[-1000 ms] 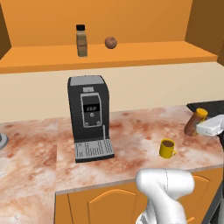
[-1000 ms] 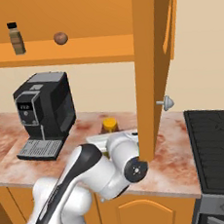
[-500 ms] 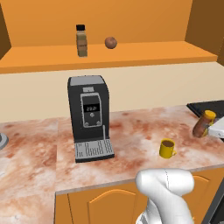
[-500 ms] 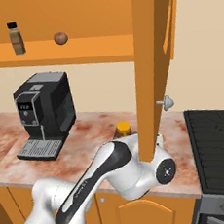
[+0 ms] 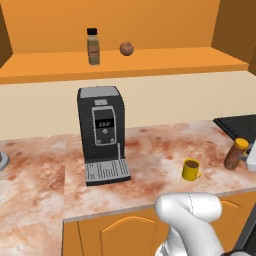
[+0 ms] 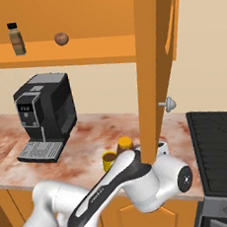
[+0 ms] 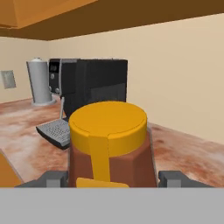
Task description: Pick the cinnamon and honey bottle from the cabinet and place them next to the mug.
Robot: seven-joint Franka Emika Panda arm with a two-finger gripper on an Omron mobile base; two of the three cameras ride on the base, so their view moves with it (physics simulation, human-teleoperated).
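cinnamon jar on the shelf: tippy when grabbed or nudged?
Probably. The cinnamon jar is slim and tall for its base, so a high nudge could topple it. It looks rigid, likely light. The round brown ball stands close beside it, so a sideways push might knock that rolling.

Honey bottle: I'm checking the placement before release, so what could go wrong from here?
The honey bottle is held above the counter's right end with the gripper around it; a skewed release might tip it. It is some way right of the mug, perhaps not close enough. The cinnamon is still on the cabinet shelf.
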